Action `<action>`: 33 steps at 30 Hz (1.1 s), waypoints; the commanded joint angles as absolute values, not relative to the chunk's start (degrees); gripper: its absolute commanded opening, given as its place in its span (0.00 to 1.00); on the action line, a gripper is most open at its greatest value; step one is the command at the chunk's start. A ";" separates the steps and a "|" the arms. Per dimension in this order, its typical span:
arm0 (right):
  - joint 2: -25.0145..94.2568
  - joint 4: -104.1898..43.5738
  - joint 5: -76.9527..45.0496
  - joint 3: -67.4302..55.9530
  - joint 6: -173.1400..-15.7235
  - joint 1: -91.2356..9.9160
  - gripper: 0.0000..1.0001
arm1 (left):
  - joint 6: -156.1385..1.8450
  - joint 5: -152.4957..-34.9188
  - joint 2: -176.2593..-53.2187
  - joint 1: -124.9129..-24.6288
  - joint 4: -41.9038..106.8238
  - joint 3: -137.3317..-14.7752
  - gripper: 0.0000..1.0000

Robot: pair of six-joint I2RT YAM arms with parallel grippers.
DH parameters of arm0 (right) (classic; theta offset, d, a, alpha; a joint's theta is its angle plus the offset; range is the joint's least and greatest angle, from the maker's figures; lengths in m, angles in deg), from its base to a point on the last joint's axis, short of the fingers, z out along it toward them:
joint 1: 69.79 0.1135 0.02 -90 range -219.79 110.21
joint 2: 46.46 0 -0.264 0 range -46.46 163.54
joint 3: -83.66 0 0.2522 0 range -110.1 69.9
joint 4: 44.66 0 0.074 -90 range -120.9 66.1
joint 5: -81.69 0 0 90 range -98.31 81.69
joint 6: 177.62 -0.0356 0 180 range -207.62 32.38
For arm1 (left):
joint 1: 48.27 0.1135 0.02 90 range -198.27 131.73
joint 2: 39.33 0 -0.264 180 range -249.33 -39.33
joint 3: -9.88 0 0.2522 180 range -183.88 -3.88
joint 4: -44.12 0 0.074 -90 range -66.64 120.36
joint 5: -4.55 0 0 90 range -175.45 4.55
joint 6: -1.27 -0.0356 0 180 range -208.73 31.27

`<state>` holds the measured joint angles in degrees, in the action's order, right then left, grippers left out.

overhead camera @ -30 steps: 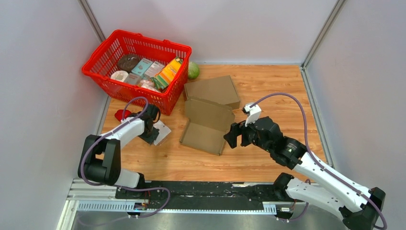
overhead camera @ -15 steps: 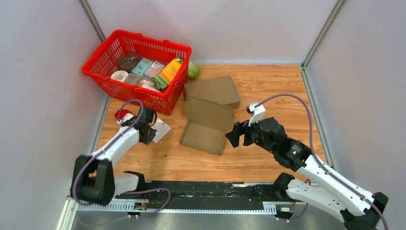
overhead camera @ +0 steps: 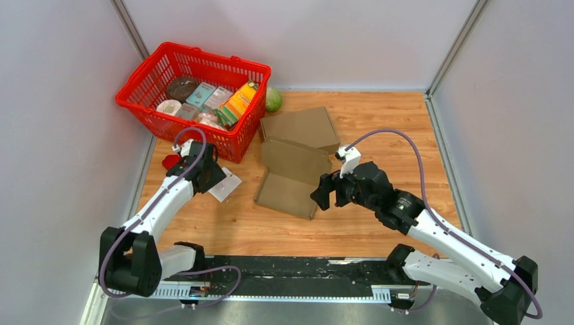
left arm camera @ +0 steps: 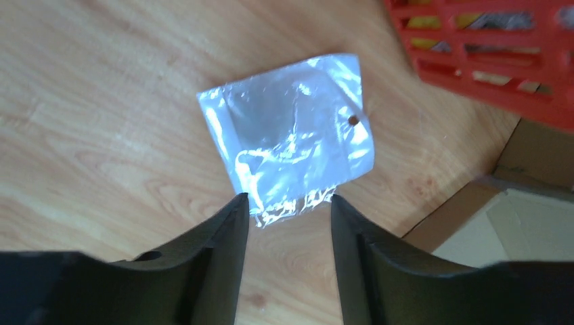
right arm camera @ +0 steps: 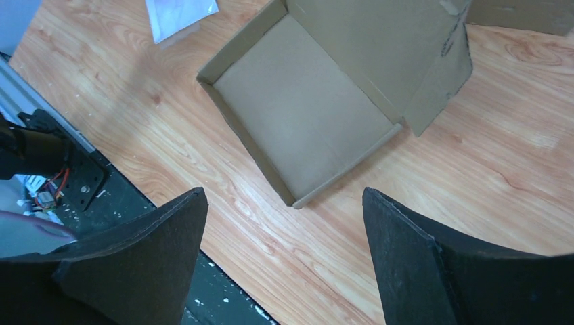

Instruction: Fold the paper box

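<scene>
Cardboard box (right arm camera: 304,115): open-topped, lid flap raised, on wooden table (right arm camera: 474,169) below and between right fingers, untouched | right gripper (right arm camera: 283,195): jaws spread wide, empty | left gripper (left arm camera: 290,203): jaws parted, holding nothing | clear plastic bag (left arm camera: 291,128): flat on table just beyond left fingertips, near edge at their gap

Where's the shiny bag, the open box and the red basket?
shiny bag (left arm camera: 291,128), left wrist view, middle of the clear plastic.
open box (right arm camera: 298,115), right wrist view, its bare inside floor.
red basket (overhead camera: 152,122), top view, its front wall.
</scene>
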<state>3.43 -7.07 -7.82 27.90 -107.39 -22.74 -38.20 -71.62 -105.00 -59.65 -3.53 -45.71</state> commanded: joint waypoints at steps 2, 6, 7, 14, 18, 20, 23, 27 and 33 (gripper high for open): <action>0.13 -9.99 -10.42 27.00 -108.27 -22.94 0.88 | -46.81 -69.01 -109.81 -57.42 9.14 -48.54 0.68; -2.15 -8.06 -9.89 27.27 -108.10 -23.03 0.88 | -41.18 -73.31 -114.56 -52.50 17.76 -43.55 0.61; -2.60 -7.79 -9.72 27.27 -108.10 -23.03 0.88 | -40.22 -72.97 -115.35 -52.32 19.70 -43.00 0.58; -5.06 -7.53 -9.37 28.15 -106.78 -23.03 0.89 | -35.48 -76.73 -126.34 -51.79 20.01 -47.12 0.25; -5.59 -7.08 -9.01 27.97 -106.34 -23.03 0.89 | -29.41 -74.99 -123.46 -51.96 9.02 -47.04 0.06; -5.50 -7.61 -9.36 28.24 -106.08 -22.94 0.89 | -28.00 -76.64 -123.01 -51.96 3.67 -47.13 0.06; -4.54 -8.58 -10.24 28.15 -105.81 -23.03 0.89 | -27.55 -80.51 -122.74 -52.31 0.04 -46.69 0.07; -3.66 -8.84 -10.68 27.36 -105.02 -23.03 0.89 | -28.69 -84.64 -120.55 -55.99 -0.23 -44.58 0.15; -4.09 -8.67 -10.33 27.71 -104.67 -23.12 0.90 | -39.40 -79.48 -110.21 -64.44 -3.48 -45.63 0.49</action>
